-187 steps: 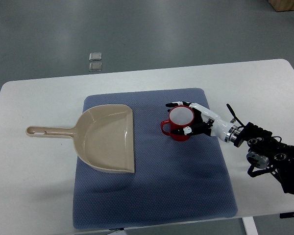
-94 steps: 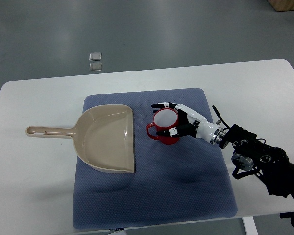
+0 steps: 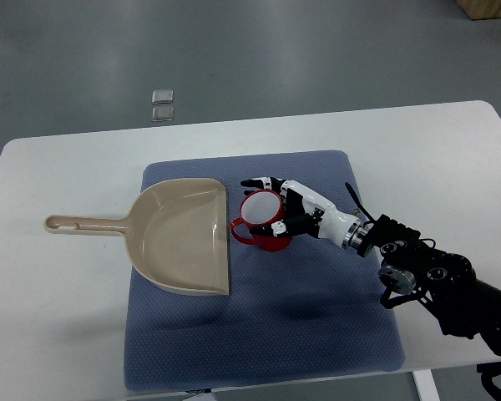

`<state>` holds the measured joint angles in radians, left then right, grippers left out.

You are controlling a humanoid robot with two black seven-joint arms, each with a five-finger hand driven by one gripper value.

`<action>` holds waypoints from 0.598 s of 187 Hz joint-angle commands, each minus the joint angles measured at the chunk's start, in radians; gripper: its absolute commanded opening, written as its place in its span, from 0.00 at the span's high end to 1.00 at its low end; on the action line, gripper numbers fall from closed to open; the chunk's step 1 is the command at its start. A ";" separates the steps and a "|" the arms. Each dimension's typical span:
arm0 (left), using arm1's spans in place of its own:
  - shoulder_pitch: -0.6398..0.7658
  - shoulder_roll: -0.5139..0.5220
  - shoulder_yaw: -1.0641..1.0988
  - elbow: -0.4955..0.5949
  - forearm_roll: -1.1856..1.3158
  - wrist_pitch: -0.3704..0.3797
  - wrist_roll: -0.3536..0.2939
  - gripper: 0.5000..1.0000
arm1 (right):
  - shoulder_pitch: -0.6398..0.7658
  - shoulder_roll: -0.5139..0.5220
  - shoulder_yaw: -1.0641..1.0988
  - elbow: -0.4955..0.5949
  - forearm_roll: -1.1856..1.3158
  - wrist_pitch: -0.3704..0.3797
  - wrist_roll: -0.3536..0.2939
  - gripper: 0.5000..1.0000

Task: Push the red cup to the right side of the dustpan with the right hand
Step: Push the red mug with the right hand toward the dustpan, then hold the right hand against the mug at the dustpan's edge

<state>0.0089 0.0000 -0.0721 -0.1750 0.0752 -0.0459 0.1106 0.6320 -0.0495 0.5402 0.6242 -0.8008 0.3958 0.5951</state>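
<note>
Red and glossy on the outside, pale inside, the red cup [image 3: 262,221] stands upright on the blue mat [image 3: 317,326], its round mouth facing up. Its small loop handle sticks out to the left and comes right up to the straight right edge of the beige dustpan [image 3: 179,238]; whether the two touch is hard to judge from above. The dustpan lies flat across the mat's left part, its long handle reaching out onto the white table [image 3: 58,317].

The right hand [image 3: 288,210] comes in from the right on a black arm and cups the right side of the cup. Its white and black fingers [image 3: 257,182] are curved around the cup, one set along the far rim and one along the near rim, pressed against the wall rather than closed over it. The palm hides the cup's right wall. The arm's lower part is cut off at the picture's right edge. Beyond the table, two small grey squares [image 3: 162,104] lie on the floor.
</note>
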 commanded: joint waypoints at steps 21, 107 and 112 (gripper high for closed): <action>-0.001 0.000 -0.001 0.000 0.000 0.000 0.000 0.00 | 0.000 0.022 -0.006 0.000 0.000 -0.017 0.000 0.13; 0.000 0.000 -0.001 0.002 0.000 0.001 0.000 0.00 | 0.000 0.050 -0.006 0.008 0.002 -0.041 -0.001 0.13; 0.000 0.000 0.000 0.002 0.000 0.001 0.000 0.00 | 0.000 0.050 -0.006 0.006 0.002 -0.041 -0.001 0.13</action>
<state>0.0093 0.0000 -0.0724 -0.1744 0.0752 -0.0459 0.1106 0.6320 -0.0001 0.5338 0.6303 -0.8005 0.3578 0.5948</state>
